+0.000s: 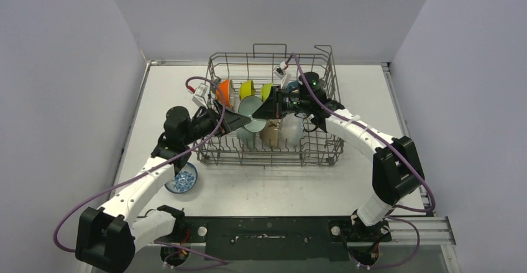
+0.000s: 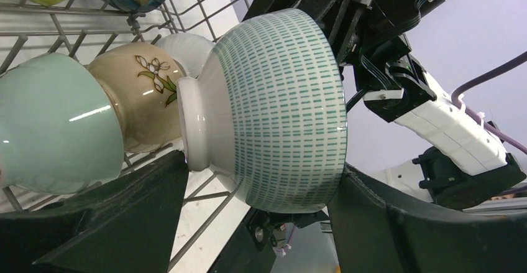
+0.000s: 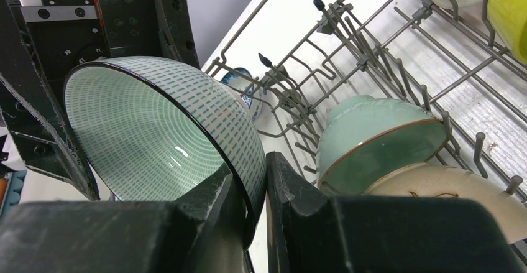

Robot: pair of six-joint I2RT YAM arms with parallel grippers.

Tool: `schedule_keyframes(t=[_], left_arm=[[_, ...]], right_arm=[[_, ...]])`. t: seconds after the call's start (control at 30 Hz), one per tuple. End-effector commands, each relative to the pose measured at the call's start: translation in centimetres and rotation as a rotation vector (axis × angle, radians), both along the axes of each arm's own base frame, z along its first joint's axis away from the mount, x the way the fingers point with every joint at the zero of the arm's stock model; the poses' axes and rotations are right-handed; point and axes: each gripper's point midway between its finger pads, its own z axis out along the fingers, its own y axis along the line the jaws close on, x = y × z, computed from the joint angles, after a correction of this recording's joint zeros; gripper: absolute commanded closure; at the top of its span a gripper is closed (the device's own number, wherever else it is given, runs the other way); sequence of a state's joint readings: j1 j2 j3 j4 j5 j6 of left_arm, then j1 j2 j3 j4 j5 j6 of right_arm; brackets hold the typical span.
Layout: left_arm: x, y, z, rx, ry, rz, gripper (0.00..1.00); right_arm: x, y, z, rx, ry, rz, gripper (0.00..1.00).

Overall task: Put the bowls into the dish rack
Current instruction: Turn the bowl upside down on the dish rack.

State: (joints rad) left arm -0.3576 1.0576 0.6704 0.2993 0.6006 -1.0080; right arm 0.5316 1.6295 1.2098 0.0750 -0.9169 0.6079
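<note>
A white bowl with green dashes (image 1: 252, 108) hangs on its side over the dish rack (image 1: 211, 155). My right gripper (image 1: 264, 108) is shut on its rim, one finger inside and one outside (image 3: 258, 173). My left gripper (image 2: 261, 167) spans the same bowl (image 2: 279, 111) from foot ring to rim, with its fingers still open around it. In the rack's front row stand a pale green bowl (image 2: 56, 124), a beige flowered bowl (image 2: 140, 92) and a white bowl (image 2: 189, 46). Orange (image 1: 225, 91), yellow (image 1: 247, 88) and lime (image 1: 266, 91) bowls stand behind them.
A blue-patterned bowl (image 1: 182, 178) sits on the table left of the rack, under my left arm. The rack's upright tines (image 3: 348, 37) and the pale green bowl (image 3: 379, 142) lie just below and beside the held bowl. Grey walls close in three sides.
</note>
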Motion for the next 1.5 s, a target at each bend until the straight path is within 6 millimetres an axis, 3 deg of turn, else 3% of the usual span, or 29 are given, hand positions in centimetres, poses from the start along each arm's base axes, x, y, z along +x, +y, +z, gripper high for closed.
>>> schedule_keyframes(t=[0.0,0.37,0.6,0.73,0.93,1.1,1.3,1.47], left_arm=[[0.9,-0.2,4.0,-0.047,-0.131,0.024,0.25],[1.2,0.0,4.4,-0.005,-0.158,0.050,0.17],[1.0,-0.4,4.4,0.022,-0.146,0.053,0.28],[0.9,-0.5,4.0,0.025,-0.120,0.047,0.30],[0.8,0.1,3.2,0.048,-0.048,0.081,0.17],[0.5,0.3,3.1,0.029,-0.021,0.097,0.17],[0.6,0.3,3.3,-0.005,-0.032,0.106,0.31],[0.7,0.4,4.0,-0.031,-0.064,0.111,0.54]], right_arm=[[0.1,1.0,3.6,0.083,-0.113,0.036,0.95],[0.3,1.0,3.1,0.068,-0.107,0.024,0.95],[0.4,1.0,2.8,0.061,-0.104,0.019,0.95],[0.5,1.0,3.1,0.064,-0.111,0.014,0.95],[0.5,0.9,3.3,0.064,-0.118,0.008,0.95],[0.6,0.8,3.3,0.061,-0.121,0.001,0.95],[0.6,0.9,3.2,0.061,-0.118,0.003,0.95],[0.7,0.7,2.9,0.056,-0.114,-0.003,0.95]])
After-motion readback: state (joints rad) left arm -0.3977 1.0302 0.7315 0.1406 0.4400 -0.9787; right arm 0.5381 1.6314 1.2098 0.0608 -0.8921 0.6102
